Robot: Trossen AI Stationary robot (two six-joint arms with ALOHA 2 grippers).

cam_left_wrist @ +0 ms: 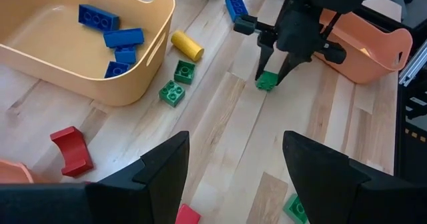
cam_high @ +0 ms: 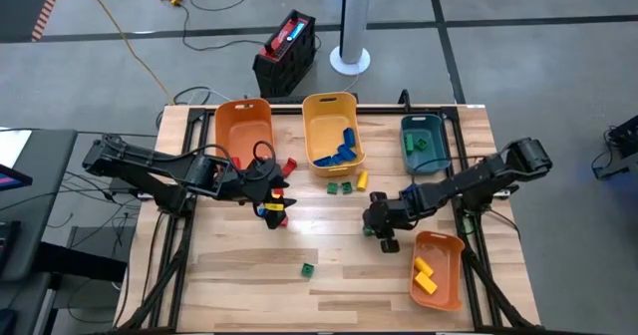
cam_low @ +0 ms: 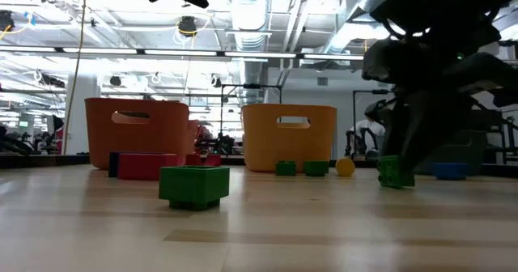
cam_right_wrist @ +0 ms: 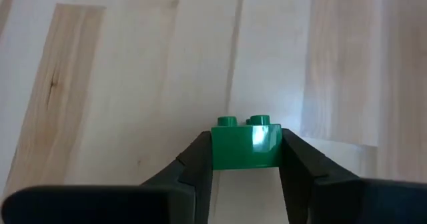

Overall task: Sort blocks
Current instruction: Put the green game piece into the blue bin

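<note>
While right hand (cam_right_wrist: 245,159) pinches green block (cam_right_wrist: 245,144), left hand (cam_left_wrist: 233,167) spread; orange bin (cam_high: 440,268) adjacent.

Setting: industrial lab or workshop hall. Grey concrete floor (cam_high: 518,86) with hazard-striped tape (cam_high: 48,6) and a loose yellow cable (cam_high: 130,46). Low view: exposed ceiling ducting (cam_low: 247,1), strip lights, open-plan benches behind. Wooden worktop (cam_high: 329,265) on a black metal frame.
</note>
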